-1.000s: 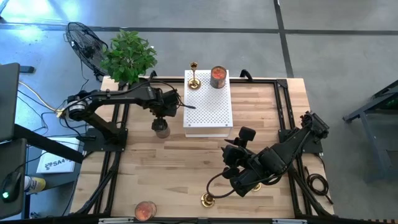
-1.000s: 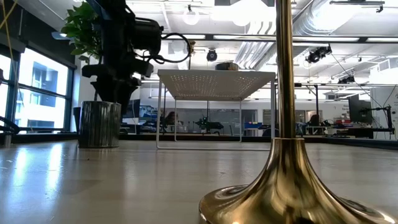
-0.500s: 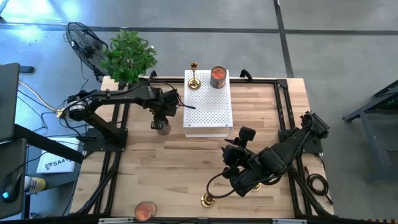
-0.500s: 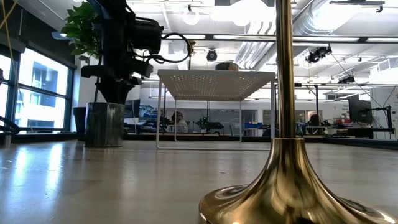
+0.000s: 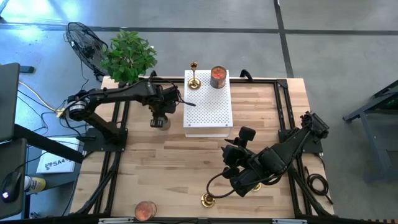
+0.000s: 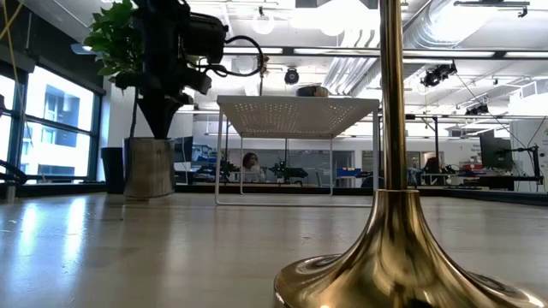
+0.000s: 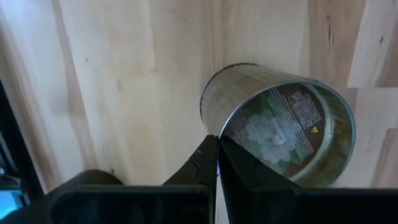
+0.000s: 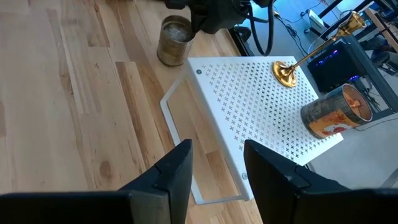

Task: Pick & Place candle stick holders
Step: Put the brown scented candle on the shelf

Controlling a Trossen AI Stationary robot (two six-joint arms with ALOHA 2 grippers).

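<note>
My left gripper (image 5: 159, 113) points down near the white perforated block's left side, shut on a greenish glass jar (image 5: 160, 122) (image 7: 280, 134). One gold candle stick holder (image 5: 194, 76) stands on its round base on the block (image 5: 208, 102). A second candle stick holder (image 5: 207, 200) stands at the table's near edge and fills the low view (image 6: 394, 214). My right gripper (image 8: 217, 165) hovers open and empty right of the table's middle (image 5: 239, 143), pointing toward the block. My left gripper grips the jar at its rim (image 7: 219, 132), on the side nearest the wrist camera. It comes from above with fingers pointing down, one finger seemingly inside the wall and one outside. The jar hangs about upright; whether its bottom (image 6: 150, 193) is clear of the table I cannot tell.
An orange candle jar (image 5: 217, 76) stands on the block's far end, another (image 5: 145, 210) at the near edge. A potted plant (image 5: 127, 56) sits at the far left corner. Black frame rails (image 5: 283, 112) run along the table's sides.
My left gripper has shut on the jar's rim and risen a little, drifting toward the far edge. The jar has gone with it, a short way toward the far edge.
</note>
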